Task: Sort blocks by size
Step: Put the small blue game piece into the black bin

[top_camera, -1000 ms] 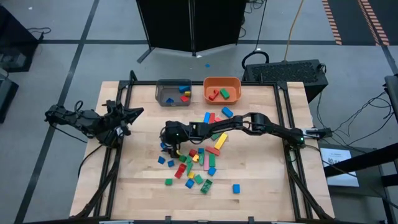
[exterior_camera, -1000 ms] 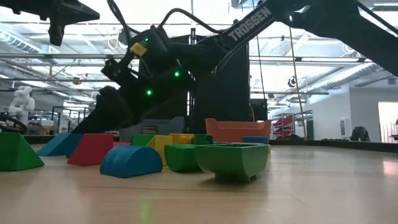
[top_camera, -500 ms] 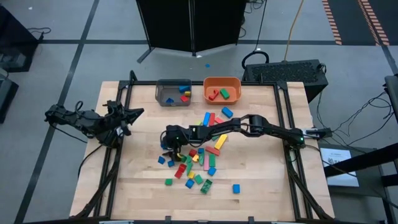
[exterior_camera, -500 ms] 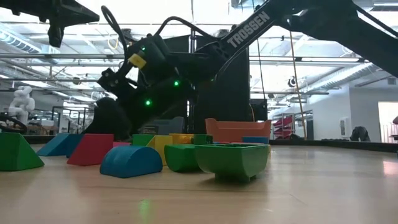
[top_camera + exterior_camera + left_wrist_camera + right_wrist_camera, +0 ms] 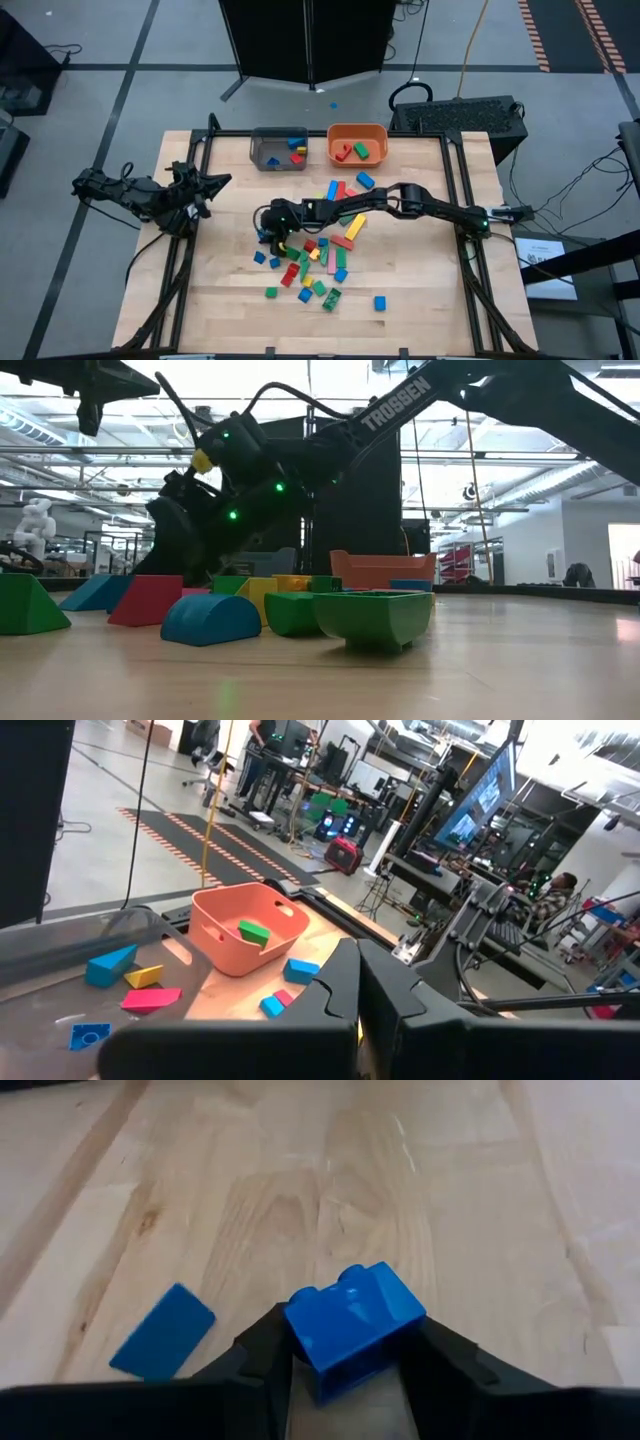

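Observation:
Many small coloured blocks (image 5: 320, 255) lie in a loose heap on the middle of the wooden table. My right gripper (image 5: 268, 235) reaches to the heap's left edge and is shut on a blue block (image 5: 352, 1325) with two studs. In the low view it (image 5: 180, 535) hangs low behind a red wedge (image 5: 150, 600) and a blue arch (image 5: 212, 620). My left gripper (image 5: 205, 188) waits shut at the table's left edge, pointing level, with nothing in it (image 5: 358, 990). My right gripper pinches the blue block by two opposite sides (image 5: 300, 1342) between its two fingers (image 5: 262, 1360). The fingers slant down from the table's right side. The block sits tilted between them, studs toward the far end. Whether it is clear of the table, I cannot tell.
A grey bin (image 5: 255, 150) and an orange bin (image 5: 357, 129) stand at the table's far edge, each with a few blocks inside. A flat blue piece (image 5: 162, 1332) lies just beyond my right gripper. Bare wood lies left of the heap and along the near edge.
My right gripper has rolled about its own pointing line while staying low at the heap's left edge. The blocks around it lie as before.

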`<state>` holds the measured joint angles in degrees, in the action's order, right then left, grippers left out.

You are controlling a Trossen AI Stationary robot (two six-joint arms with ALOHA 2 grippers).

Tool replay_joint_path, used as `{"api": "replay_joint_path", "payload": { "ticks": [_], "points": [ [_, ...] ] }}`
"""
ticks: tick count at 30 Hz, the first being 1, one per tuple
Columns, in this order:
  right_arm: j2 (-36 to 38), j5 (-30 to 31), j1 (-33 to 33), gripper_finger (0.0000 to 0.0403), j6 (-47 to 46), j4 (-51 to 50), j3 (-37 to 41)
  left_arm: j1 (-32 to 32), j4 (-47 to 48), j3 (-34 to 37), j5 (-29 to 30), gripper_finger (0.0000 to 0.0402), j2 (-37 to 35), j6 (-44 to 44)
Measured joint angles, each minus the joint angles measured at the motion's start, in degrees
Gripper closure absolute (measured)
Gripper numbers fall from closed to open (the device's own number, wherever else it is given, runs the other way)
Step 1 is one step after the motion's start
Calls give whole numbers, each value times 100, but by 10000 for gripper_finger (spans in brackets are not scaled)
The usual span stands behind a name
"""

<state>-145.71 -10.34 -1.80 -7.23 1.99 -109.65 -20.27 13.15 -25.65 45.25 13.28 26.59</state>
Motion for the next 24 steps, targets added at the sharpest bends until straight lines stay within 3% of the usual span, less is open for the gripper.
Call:
{"api": "replay_joint_path", "payload": {
  "ticks": [4, 12, 19, 24],
  "points": [
    [-28, 49, -187, 271, 253, -655, -900, -2, 0, 0, 0, 402, 0, 1],
    [9, 920, -990, 271, 1112, -2005, -2418, -2, -2, 0, 0, 402, 0, 2],
    [-2, 913, -1939, 271, 610, -2414, -2529, -2, 10, 0, 0, 402, 0, 0],
    [-50, 646, -2196, 270, 341, -2654, -2539, -1, 165, 0, 1, 402, 2, 0]
  ]
}}
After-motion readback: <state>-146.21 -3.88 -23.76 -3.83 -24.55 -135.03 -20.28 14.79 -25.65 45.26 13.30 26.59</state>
